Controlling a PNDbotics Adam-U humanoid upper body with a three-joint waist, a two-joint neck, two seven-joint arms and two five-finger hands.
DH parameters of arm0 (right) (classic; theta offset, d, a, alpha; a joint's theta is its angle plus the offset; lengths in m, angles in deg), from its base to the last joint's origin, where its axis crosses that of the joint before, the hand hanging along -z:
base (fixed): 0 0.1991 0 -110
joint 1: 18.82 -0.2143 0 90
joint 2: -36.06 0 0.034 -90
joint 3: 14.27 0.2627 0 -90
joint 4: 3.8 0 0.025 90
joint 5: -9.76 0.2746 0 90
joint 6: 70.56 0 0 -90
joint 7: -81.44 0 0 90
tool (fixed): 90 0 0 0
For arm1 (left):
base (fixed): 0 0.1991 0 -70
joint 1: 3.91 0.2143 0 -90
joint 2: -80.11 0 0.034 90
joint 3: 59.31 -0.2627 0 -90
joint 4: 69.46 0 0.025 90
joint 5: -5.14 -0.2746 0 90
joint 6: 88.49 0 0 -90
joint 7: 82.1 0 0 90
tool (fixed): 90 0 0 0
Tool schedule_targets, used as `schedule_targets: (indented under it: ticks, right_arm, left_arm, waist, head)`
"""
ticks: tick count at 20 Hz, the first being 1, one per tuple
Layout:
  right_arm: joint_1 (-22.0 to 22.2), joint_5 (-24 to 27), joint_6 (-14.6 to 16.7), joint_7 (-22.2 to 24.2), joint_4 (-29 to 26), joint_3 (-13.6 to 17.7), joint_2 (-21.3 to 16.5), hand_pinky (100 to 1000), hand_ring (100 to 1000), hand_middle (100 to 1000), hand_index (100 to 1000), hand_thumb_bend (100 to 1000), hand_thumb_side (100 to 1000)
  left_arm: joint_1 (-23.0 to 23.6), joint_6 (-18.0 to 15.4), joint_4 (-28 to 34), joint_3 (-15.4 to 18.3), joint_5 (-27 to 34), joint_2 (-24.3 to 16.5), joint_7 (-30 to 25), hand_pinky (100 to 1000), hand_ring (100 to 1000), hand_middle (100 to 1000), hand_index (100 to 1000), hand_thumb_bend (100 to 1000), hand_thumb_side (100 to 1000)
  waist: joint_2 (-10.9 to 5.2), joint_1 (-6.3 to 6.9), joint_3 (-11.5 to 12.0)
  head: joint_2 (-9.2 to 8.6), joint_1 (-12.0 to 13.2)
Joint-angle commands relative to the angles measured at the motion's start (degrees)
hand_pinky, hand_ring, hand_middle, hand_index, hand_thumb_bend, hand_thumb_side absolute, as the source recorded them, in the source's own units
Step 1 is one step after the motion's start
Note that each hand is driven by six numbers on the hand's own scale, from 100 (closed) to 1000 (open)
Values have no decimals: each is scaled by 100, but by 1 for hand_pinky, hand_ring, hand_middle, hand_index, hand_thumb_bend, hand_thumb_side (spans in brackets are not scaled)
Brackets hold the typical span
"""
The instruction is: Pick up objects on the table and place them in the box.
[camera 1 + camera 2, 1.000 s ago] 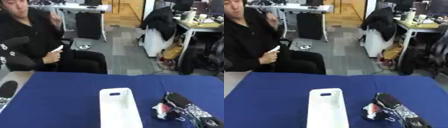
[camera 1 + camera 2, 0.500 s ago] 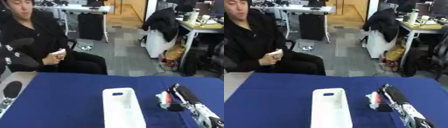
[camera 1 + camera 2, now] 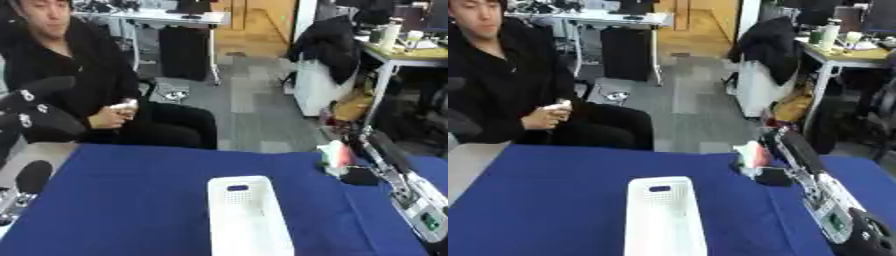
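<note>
Left eye view: right hand (image 3: 367, 162) clasps pale object (image 3: 333, 154) beside white box (image 3: 248, 216)

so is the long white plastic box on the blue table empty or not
Looks empty as far as shown: the white plastic box shows only bare white interior, though its near end is cut off. The right hand holds a small pale object beside it.
</note>
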Motion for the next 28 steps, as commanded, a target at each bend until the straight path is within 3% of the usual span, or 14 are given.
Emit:
schedule_targets:
  ticks: [1,7,19,28]
  right_arm:
    - [-166,278,-51,240,-490,-114,-11,100,100,169,430,676,560]
    - [-275,508,-155,498,-684,-229,166,100,100,167,434,671,563]
    - [-515,480,-118,677,-521,-366,526,100,100,165,439,679,563]
    - [-657,380,22,905,-371,-579,704,100,100,170,435,676,574]
  left_arm:
    - [-138,46,55,55,51,-83,64,514,603,455,718,124,810]
    - [-254,178,114,79,24,-20,183,517,603,466,718,131,807]
    - [-312,357,215,133,-47,49,303,518,604,475,718,133,808]
    - [-336,371,247,112,-44,78,292,518,604,475,718,132,811]
  waist:
    - [-76,7,-11]
    - [-85,-15,-46]
    - [-87,-33,3]
    - [-68,-40,45]
  head:
    - [-62,-70]
    - [-57,0]
    - [-29,11]
    - [-216,-170]
